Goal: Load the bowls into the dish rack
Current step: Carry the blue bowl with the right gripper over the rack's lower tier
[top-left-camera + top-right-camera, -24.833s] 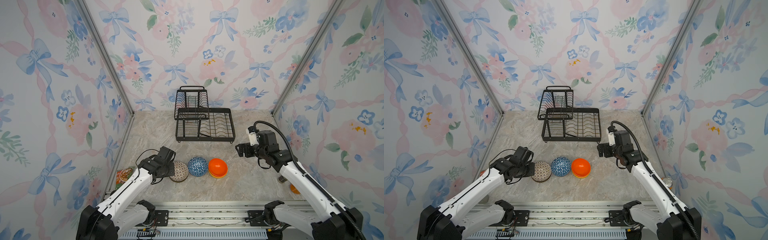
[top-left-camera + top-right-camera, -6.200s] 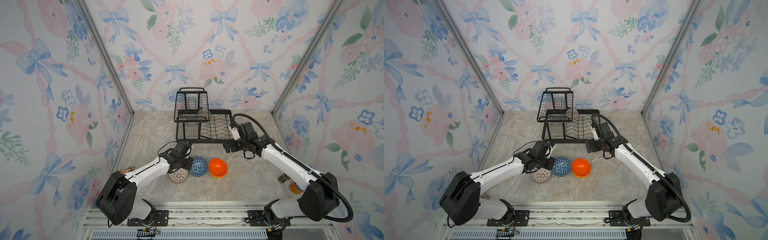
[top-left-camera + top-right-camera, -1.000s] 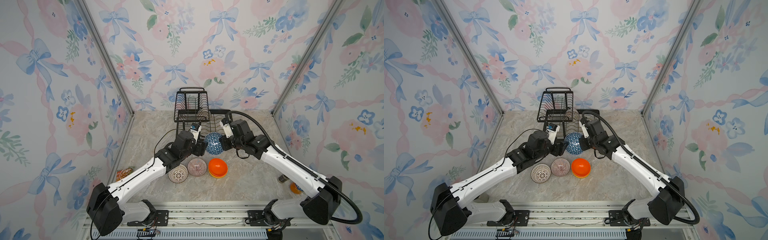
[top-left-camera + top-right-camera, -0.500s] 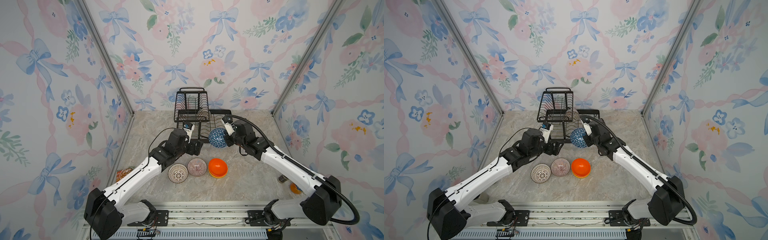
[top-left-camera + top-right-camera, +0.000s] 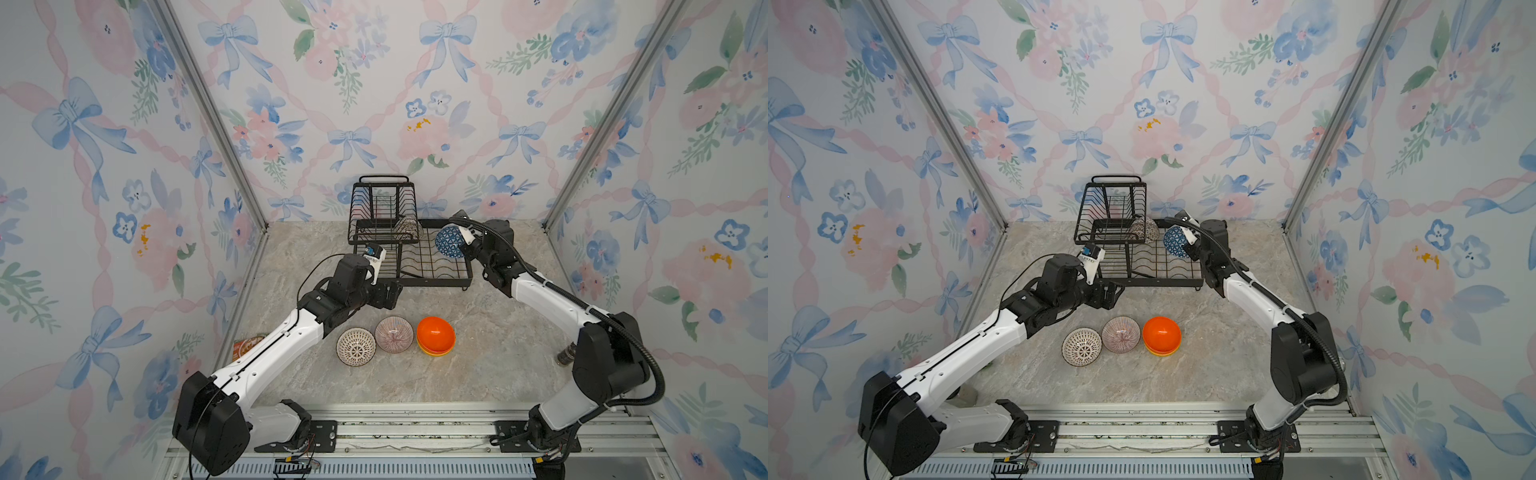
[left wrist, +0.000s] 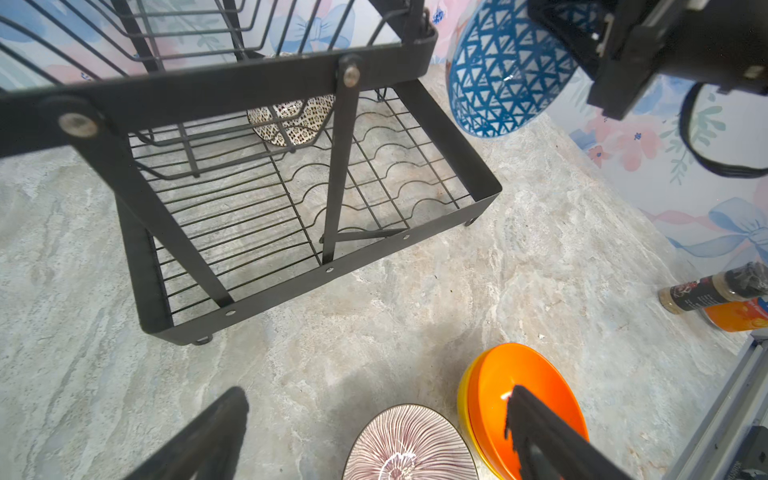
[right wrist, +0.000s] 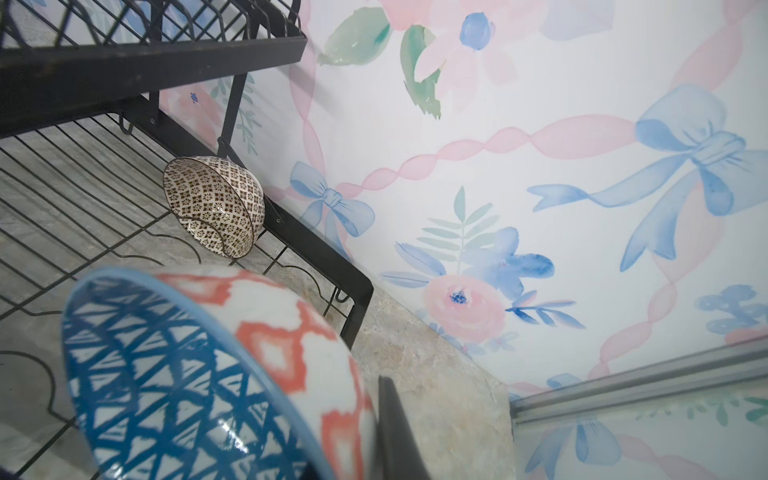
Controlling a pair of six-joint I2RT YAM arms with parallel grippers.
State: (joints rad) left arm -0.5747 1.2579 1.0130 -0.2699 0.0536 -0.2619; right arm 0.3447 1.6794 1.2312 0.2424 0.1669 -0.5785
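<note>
**Blue bowl carried at the dish rack's far right corner**

The right gripper (image 5: 466,242), clamped on the rim of the blue triangle-patterned bowl (image 5: 448,245), holds it tipped on edge above the 2 o'clock part of the black wire dish rack (image 5: 432,283). The rack stands at 12 o'clock on the bench (image 5: 490,374). A brown-beige mosaic bowl (image 5: 408,227) leans on its side in the rack's lower tray at 12 o'clock, beside the raised basket. The left gripper (image 5: 394,291), jaws spread wide and empty, hovers at the rack's 7 o'clock corner. On the bench at 6 o'clock of the rack stands a row: white lattice bowl (image 5: 356,347), pink striped bowl (image 5: 394,334), orange bowl (image 5: 435,333) nested in a yellow bowl (image 5: 434,353).
</note>
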